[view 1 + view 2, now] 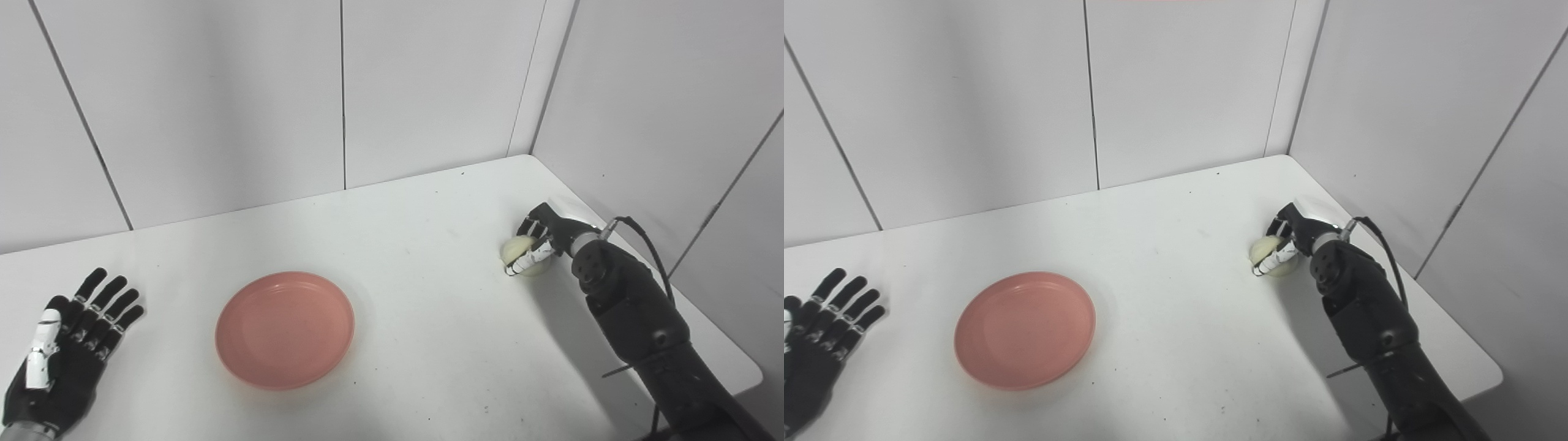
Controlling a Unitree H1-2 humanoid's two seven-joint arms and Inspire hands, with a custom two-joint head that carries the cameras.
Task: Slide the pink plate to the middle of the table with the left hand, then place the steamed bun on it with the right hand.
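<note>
The pink plate (pixel 285 329) lies flat on the white table (pixel 416 257), left of the middle, with nothing on it. A pale steamed bun (pixel 519 252) sits on the table near the right edge. My right hand (pixel 539 242) is wrapped around it from the right, fingers curled over its top and front, shut on the bun. The bun still looks to be resting on the tabletop. My left hand (pixel 64 343) lies at the near left, well left of the plate, fingers spread and holding nothing.
White panelled walls (pixel 343 92) close off the back and right sides. The table's right edge (pixel 723 318) runs just past my right forearm (pixel 637 324), with a black cable (pixel 643 239) looping off the wrist.
</note>
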